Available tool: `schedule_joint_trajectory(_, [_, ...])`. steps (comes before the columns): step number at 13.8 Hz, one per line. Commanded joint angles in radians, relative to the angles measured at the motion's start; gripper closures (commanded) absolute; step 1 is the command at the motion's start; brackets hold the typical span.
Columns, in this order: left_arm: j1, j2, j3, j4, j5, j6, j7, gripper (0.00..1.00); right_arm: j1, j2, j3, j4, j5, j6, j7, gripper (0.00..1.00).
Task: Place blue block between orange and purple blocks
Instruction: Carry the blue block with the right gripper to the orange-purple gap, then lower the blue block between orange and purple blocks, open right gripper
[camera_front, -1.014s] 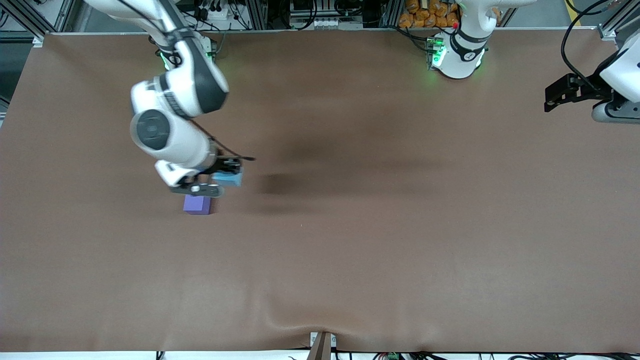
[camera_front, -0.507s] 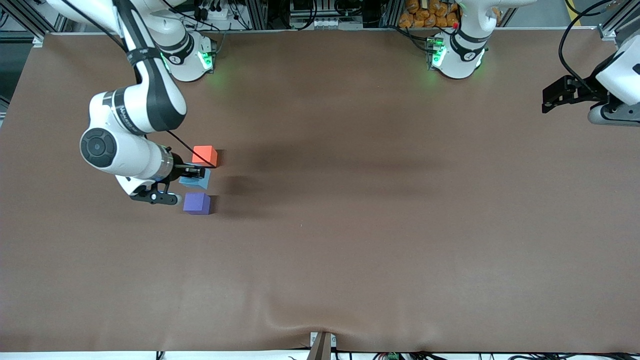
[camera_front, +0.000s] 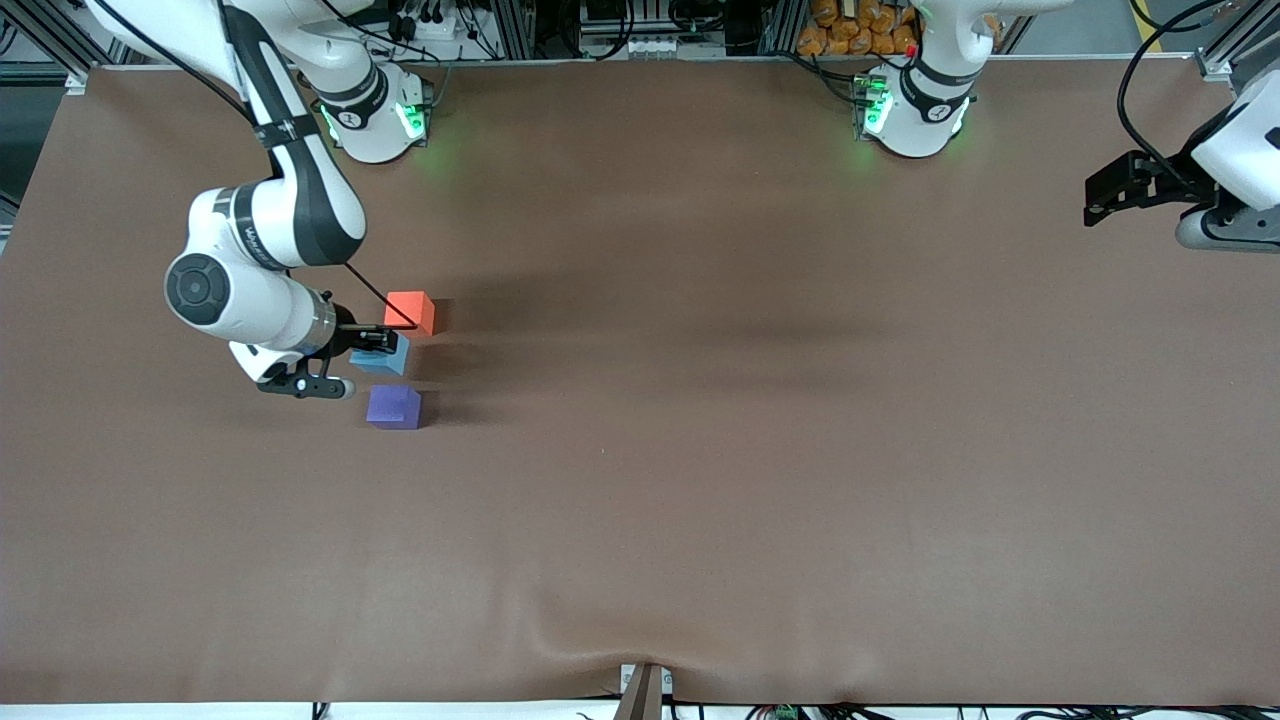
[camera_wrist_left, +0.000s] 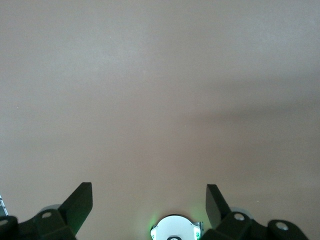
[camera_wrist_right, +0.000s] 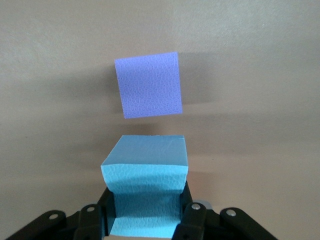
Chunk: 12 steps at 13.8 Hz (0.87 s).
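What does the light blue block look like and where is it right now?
The blue block is a small sky-blue cube with a matte, slightly grainy, foam-like surface and plain faces. The right end effector is shut on it, its fingers squeezing the sides so they dent in a little. It sits between the orange block and the purple block, touching neither. Whether it rests on the brown table is unclear.

Right hand (camera_front: 368, 350) carried blue block (camera_front: 384, 357) down between orange, purple blocks.
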Motion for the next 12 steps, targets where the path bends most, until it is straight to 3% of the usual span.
schedule_joint_trajectory(1, [0.005, 0.002, -0.009, 0.007, -0.013, -0.012, -0.001, 0.0, -0.009, -0.04, 0.012, -0.065, -0.006, 0.044, -0.028, 1.0])
schedule_joint_trajectory(12, [0.005, 0.007, -0.011, 0.006, -0.013, -0.012, -0.001, 0.0, 0.017, 0.012, 0.014, -0.133, -0.004, 0.202, -0.065, 1.0])
